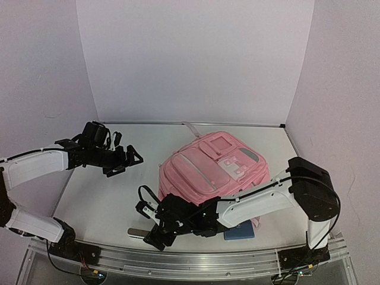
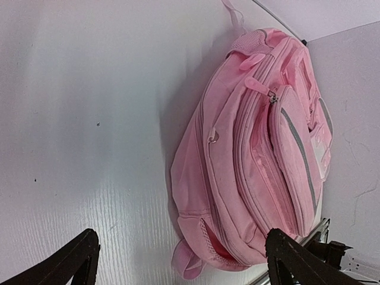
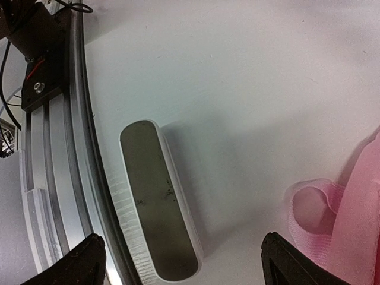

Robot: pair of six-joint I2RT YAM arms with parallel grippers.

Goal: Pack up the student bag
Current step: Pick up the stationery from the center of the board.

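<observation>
The student bag, a big pink backpack with pale grey strips, lies flat at the middle right of the table, all zips closed. In the left wrist view the student bag fills the right half. My left gripper hovers open to the bag's left, holding nothing; its gripper shows only two dark fingertips. My right gripper is low at the table's near edge, open. An oblong white block with a dull grey top lies on the table between its fingers, untouched.
A flat blue item lies at the near edge, partly under the right arm. A pink strap loop lies right of the block. The aluminium rail runs along the table's near edge. White walls enclose the back and sides.
</observation>
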